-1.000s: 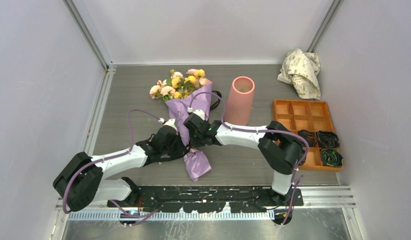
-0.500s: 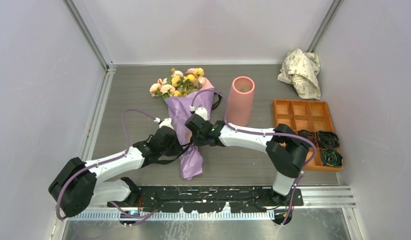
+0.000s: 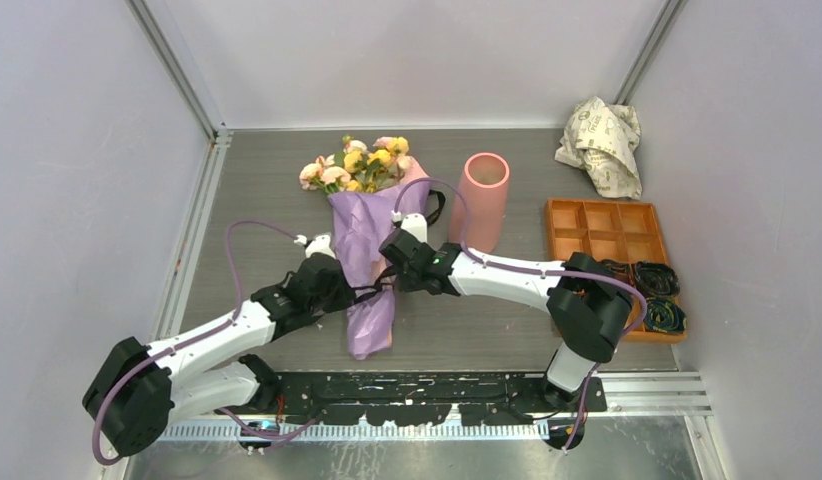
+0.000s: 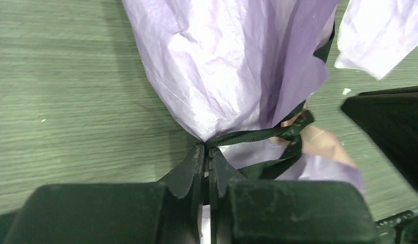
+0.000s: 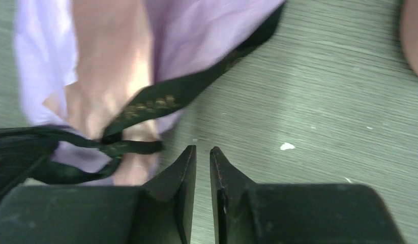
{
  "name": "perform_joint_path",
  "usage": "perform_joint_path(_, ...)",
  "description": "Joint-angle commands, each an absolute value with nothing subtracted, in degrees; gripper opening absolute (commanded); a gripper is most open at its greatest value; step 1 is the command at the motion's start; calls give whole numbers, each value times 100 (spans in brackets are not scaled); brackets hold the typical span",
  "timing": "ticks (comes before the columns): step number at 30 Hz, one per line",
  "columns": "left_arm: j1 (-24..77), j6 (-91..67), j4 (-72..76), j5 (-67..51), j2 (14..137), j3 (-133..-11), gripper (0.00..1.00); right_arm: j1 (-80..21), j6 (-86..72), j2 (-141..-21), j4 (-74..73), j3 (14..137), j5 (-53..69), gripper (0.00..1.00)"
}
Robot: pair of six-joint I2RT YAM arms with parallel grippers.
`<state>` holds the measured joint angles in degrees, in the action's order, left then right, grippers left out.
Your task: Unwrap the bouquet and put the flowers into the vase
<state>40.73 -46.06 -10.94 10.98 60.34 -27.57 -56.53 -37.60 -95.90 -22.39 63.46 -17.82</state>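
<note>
1. The left arm's elbow reaches out over the table's left edge, close to the left wall (image 3: pixel 87 200), so I have little room on that side. The back wall sits just behind the flower heads.
2. The left arm (image 3: pixel 217 335) lies low, stretched from its base at the near-left corner up and rightward to the bouquet's waist.
3. The left claw (image 4: pixel 207 148) has its fingers together, clamped on the black ribbon (image 4: pixel 258 134) where it leaves the paper's pinch.
4. The one bouquet (image 3: pixel 367 235) lies flat mid-table in its lilac cone. The flowers (image 3: pixel 362 165) point to the back wall and the paper tail points to the near edge.
5. The right claw (image 5: pixel 202 151) sits just right of the waist, fingers a sliver apart with nothing between them. A ribbon tail lies on the table beside it.
6. One vase (image 3: pixel 484 190) stands upright just right of the cone's top. I cannot tell whether they touch.
7. The right arm (image 3: pixel 527 280) reaches leftward from a raised elbow over the orange tray's near corner.
8. One orange tray (image 3: pixel 597 240) lies near the right wall, with three dark coils (image 3: pixel 655 278) that I can count in its compartments.
9. One crumpled paper (image 3: pixel 599 140) sits in the back-right corner.
</note>
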Motion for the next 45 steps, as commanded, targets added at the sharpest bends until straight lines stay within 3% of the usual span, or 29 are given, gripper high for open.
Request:
perform_joint_path(1, 3976, -4466, -1375, 1367, 5845, -2589, 7, -5493, -3758, -9220, -2640, 6208, -2372, 29)
perform_joint_path(4, 3974, -4387, -1234, 1149, 5785, -2574, 9, -5490, -3798, -9189, -2714, 6243, -2402, 36)
perform_joint_path(21, 3973, -3394, -1491, 312, 5511, -3125, 37, -5493, -3900, -8749, -2684, 6181, -2069, 37)
perform_joint_path(32, 3973, -2434, -1700, 811, 6312, -3739, 41, -5492, -3985, -8414, -2594, 5998, -1986, 38)
perform_joint_path(45, 3973, -2083, -1783, 540, 6711, -4216, 39, -5493, -4024, -8219, -2511, 5900, -1951, 38)
